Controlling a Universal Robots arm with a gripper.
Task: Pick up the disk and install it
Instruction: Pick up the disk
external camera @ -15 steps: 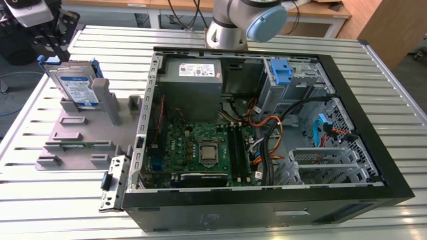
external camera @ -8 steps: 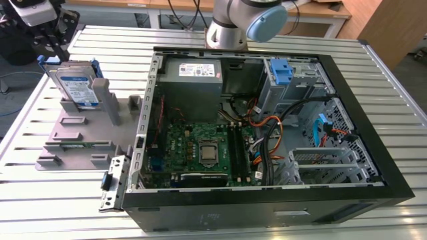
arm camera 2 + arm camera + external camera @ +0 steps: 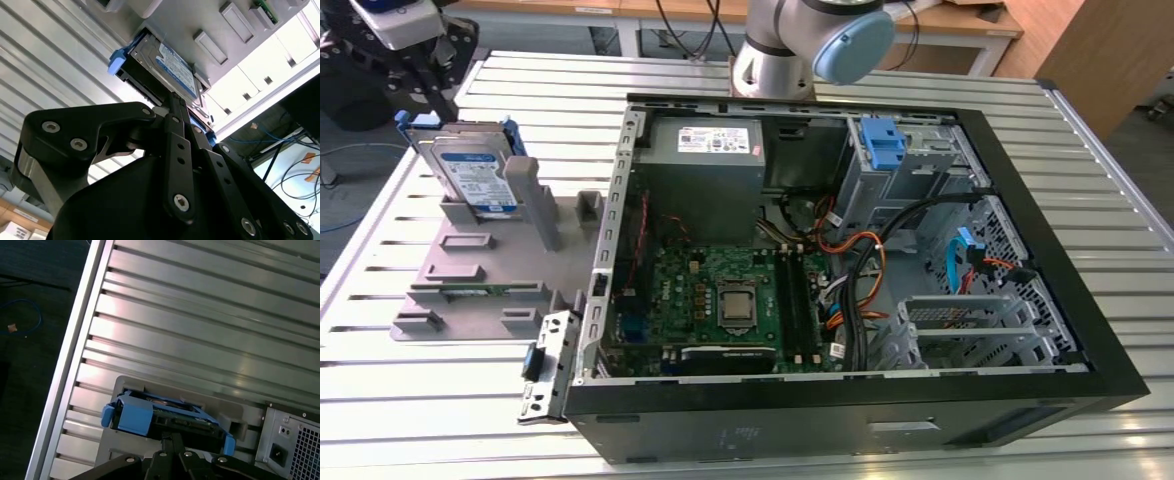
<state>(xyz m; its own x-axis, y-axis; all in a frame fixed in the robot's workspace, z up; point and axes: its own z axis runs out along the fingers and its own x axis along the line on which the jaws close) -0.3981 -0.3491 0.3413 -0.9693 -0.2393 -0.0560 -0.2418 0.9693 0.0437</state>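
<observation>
The gripper [image 3: 432, 98] hangs at the upper left of the exterior view, right at the top edge of the disk [image 3: 471, 172]. In both wrist views it meets that edge near its middle, but I cannot tell whether it is clamped on the edge or only touching it. The disk stands upright on its short edge in a slot of the grey holder [image 3: 470, 262], label face showing. It is left of the open computer case [image 3: 854, 425] and apart from it, and the holder rests on the slatted metal table [image 3: 414, 400]. A blue bracket [image 3: 134, 418] frames the disk and juts out at both ends in the first wrist view.

I judge the disk rigid and dense for its size, with smooth metal faces that could slip, and easily harmed by a knock. The plastic bracket looks springy, so the safer hold is probably across the flat metal faces at mid-edge, squarely, so the weight does not swing
</observation>
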